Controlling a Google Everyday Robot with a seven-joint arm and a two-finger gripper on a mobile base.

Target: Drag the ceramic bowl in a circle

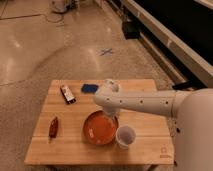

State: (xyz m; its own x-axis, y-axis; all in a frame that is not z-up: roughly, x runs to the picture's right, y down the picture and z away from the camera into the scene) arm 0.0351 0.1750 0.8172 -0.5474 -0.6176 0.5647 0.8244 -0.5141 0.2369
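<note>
The ceramic bowl [99, 128] is wide, shallow and orange-red. It sits on the wooden table [65, 145], near the front and a little right of centre. My gripper [110, 115] reaches down from the white arm [145, 103] and meets the bowl at its far right rim. The arm's wrist hides the contact point.
A small pale cup [125, 136] stands right next to the bowl's right front side. A blue flat object [90, 88] and a dark packet [67, 94] lie at the back of the table. A red packet [53, 127] lies at the left.
</note>
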